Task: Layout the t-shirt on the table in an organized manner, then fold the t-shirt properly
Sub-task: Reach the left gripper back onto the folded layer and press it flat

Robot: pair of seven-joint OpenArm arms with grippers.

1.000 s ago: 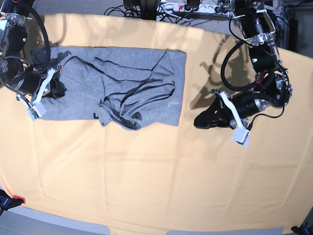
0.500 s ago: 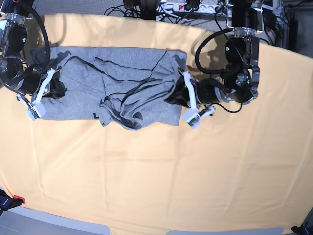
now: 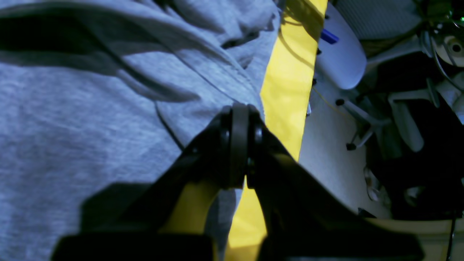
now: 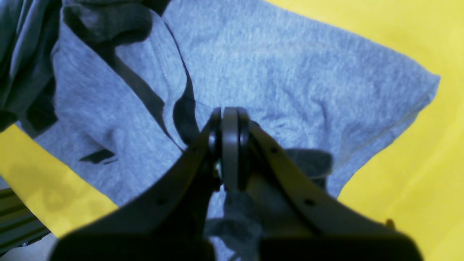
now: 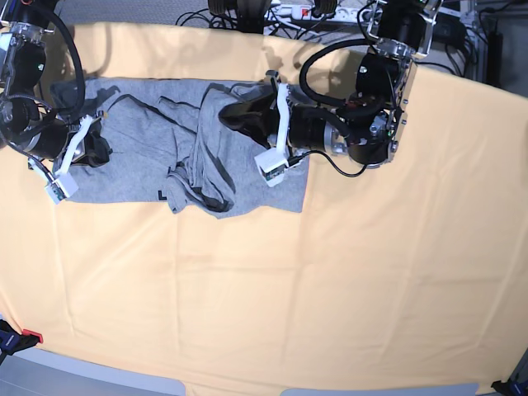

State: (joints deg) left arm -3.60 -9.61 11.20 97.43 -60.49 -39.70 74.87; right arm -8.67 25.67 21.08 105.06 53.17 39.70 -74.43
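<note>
T-shirt [image 5: 177, 157] lies bunched on table [image 5: 330, 289], far-left part, right portion heaped into folds toward middle. Left gripper [image 5: 239, 111] jaws closed, pinching shirt fabric near its far edge, cloth drawn across garment. Right gripper [image 4: 229, 145] jaws closed on left end of shirt, pinning it. Judgement: layout step unfinished; best keep right end anchored, lift left pinch high enough to free folds, pull outward, flatten before any folding. Risk: dragging whole shirt, more wrinkles. Containers: none in view
</note>
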